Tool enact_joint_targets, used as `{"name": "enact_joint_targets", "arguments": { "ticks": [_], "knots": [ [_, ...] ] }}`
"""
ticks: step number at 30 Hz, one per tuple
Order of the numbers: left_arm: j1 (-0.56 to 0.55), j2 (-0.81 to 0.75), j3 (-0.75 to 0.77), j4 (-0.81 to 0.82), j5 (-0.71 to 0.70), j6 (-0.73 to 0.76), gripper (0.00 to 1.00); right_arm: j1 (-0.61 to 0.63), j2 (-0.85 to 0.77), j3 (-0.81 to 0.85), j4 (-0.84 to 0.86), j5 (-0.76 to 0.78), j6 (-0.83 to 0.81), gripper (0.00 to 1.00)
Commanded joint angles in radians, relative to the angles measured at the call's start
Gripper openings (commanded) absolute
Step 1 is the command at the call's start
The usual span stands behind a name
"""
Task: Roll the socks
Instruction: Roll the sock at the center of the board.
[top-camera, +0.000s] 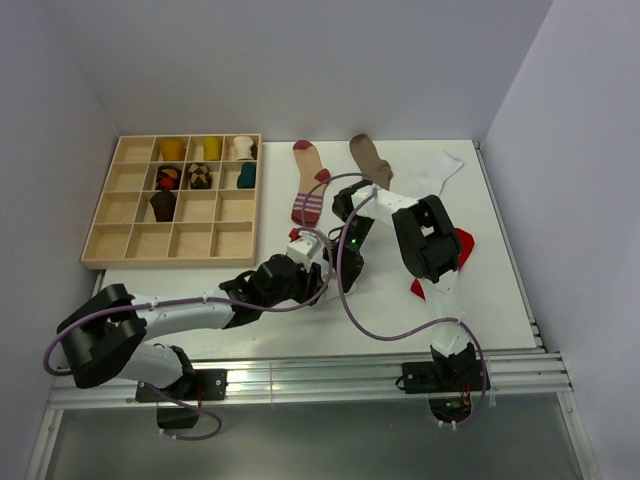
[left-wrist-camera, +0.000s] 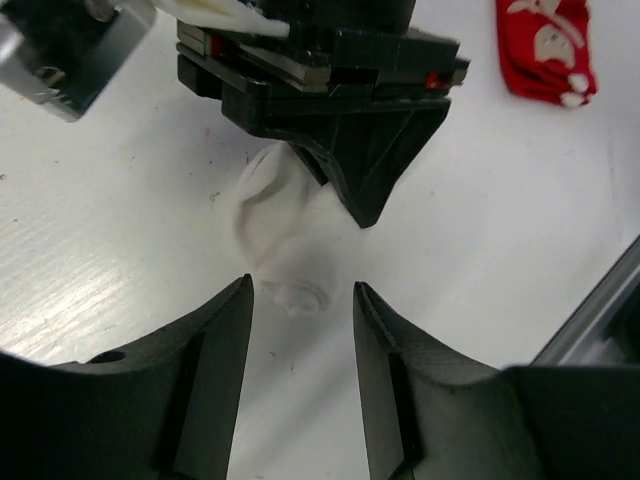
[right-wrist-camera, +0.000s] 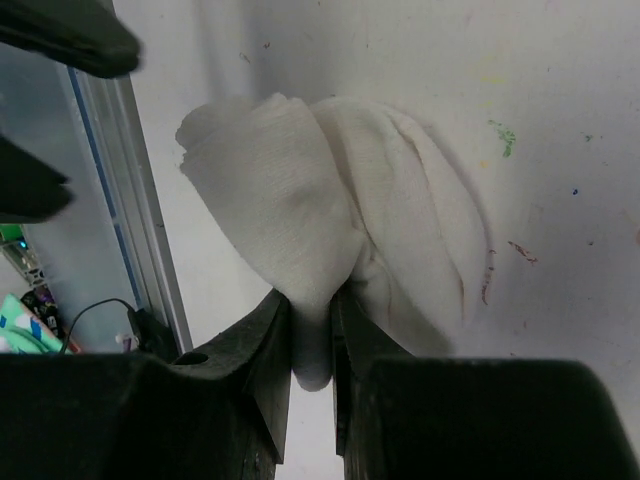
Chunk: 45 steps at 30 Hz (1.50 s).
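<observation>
Both arms stretched to mid-tabletop (top-camera: 500, 300).
Right gripper (right-wrist-camera: 310, 300) pinched white sock (right-wrist-camera: 290, 200); left gripper (left-wrist-camera: 302, 300) parted at its end; far-left-corner tray (top-camera: 100, 215) held rolled socks (top-camera: 173, 148).

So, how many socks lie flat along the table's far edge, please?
3: a striped sock beside the tray, a brown sock in the middle, a white sock at right. Others may be hidden.

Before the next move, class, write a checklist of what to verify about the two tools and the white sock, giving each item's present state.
1. Right tool shut on white sock: ok.
2. Left tool open: ok.
3. Sock's end between the left jaws: not yet.
4. Red sock apart from white sock: ok.
5. Roll tight and finished: not ok, folds loose.
</observation>
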Motion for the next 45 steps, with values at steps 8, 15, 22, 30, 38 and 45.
{"name": "enact_joint_targets", "arguments": {
  "ticks": [8, 15, 22, 30, 38, 45],
  "knots": [
    [-0.004, 0.127, 0.054, 0.173, 0.060, 0.089, 0.50, -0.004, 0.028, -0.016, 0.023, 0.036, 0.031, 0.12],
    [-0.003, 0.216, 0.097, 0.164, 0.120, 0.103, 0.50, -0.005, 0.033, -0.027, 0.035, 0.045, 0.046, 0.13],
    [0.011, 0.290, 0.102, 0.184, 0.139, 0.098, 0.49, -0.005, 0.038, -0.027, 0.037, 0.045, 0.052, 0.13],
    [0.069, 0.331, 0.079, 0.224, 0.251, 0.023, 0.19, -0.014, -0.008, -0.067, 0.084, 0.039, 0.066, 0.29],
    [0.102, 0.393, 0.086, 0.180, 0.351, -0.061, 0.00, -0.115, -0.197, -0.122, 0.123, -0.073, 0.063, 0.47],
    [0.105, 0.440, 0.163, 0.056, 0.362, -0.113, 0.00, -0.261, -0.413, -0.280, 0.316, -0.115, 0.153, 0.50]
  ]
}}
